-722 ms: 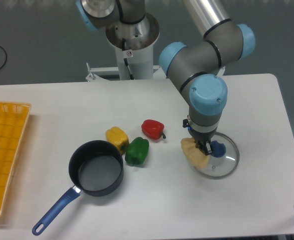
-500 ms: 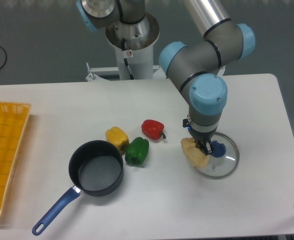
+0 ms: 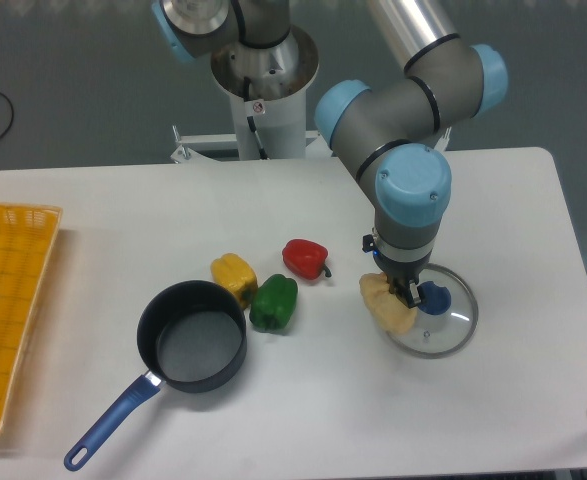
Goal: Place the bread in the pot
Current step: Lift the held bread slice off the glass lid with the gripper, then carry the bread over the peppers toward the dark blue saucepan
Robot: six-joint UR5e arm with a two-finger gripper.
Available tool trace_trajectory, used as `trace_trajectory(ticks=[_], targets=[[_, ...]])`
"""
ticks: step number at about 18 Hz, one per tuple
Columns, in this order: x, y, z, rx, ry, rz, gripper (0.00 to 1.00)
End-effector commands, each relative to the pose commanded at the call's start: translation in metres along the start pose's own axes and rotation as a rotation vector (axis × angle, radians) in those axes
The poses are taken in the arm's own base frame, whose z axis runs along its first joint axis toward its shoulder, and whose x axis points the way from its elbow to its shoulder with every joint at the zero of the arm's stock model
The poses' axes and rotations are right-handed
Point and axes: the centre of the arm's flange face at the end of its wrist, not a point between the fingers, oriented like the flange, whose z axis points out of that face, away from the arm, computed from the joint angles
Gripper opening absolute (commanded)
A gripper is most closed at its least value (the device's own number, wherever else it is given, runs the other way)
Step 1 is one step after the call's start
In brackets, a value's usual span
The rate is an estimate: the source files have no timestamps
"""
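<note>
The bread [image 3: 386,305] is a pale cream lumpy roll at the left rim of the glass lid, right of centre on the table. My gripper [image 3: 401,288] points straight down over it and is shut on the bread, holding it well above the table. The pot [image 3: 192,335] is a dark saucepan with a grey inside and a long blue handle [image 3: 108,427], standing empty at the front left, well to the left of the gripper.
A glass lid [image 3: 436,312] with a blue knob lies under the gripper's right side. A yellow pepper [image 3: 234,275], a green pepper [image 3: 274,303] and a red pepper [image 3: 305,259] lie between pot and gripper. An orange basket [image 3: 11,300] stands at the left edge.
The arm and the held bread have shifted slightly left and up. Nothing else has moved.
</note>
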Motion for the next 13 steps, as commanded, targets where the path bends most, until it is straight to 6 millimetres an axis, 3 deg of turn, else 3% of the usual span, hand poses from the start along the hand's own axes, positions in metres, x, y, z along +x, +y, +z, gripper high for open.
trace_trajectory(ticks=[6,13], targets=[[0.012,-0.02,-0.006,0.01,0.01,-0.026,0.0],[0.033,-0.079,-0.018,0.034,0.001,-0.081,0.0]])
